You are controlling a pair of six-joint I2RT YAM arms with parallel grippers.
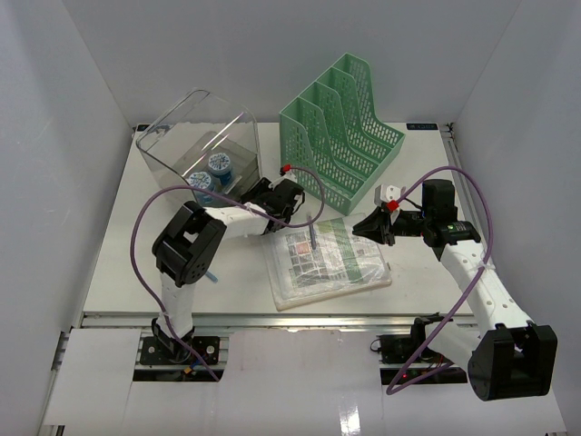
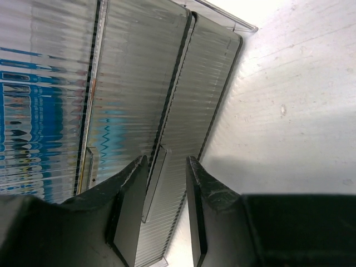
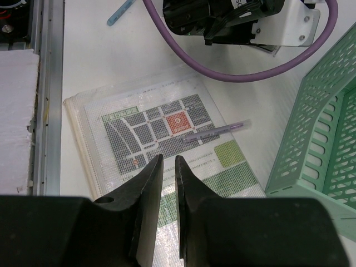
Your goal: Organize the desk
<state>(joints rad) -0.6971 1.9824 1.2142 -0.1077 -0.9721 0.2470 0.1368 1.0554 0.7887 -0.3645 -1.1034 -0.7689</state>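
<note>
The white desk [image 1: 241, 277] carries a mesh document pouch [image 1: 327, 263] holding a printed map, and a purple pen [image 1: 313, 236] lies across the pouch. In the right wrist view, my right gripper [image 3: 168, 158] hovers over the pouch [image 3: 139, 122] just short of the pen [image 3: 217, 130]. Its fingers are nearly together with nothing between them. My left gripper [image 1: 289, 193] sits at the near corner of a clear ribbed bin [image 1: 195, 136]. In the left wrist view the left gripper [image 2: 167, 161] is open, and an edge of the bin's wall [image 2: 139, 72] runs into the gap.
Blue and white jars [image 1: 218, 165] lie inside the bin. A green mesh file holder [image 1: 349, 127] stands at the back, close to the right gripper's side [image 3: 322, 128]. A blue pen [image 1: 211, 275] lies by the left arm. A metal rail [image 1: 272, 318] runs along the front edge.
</note>
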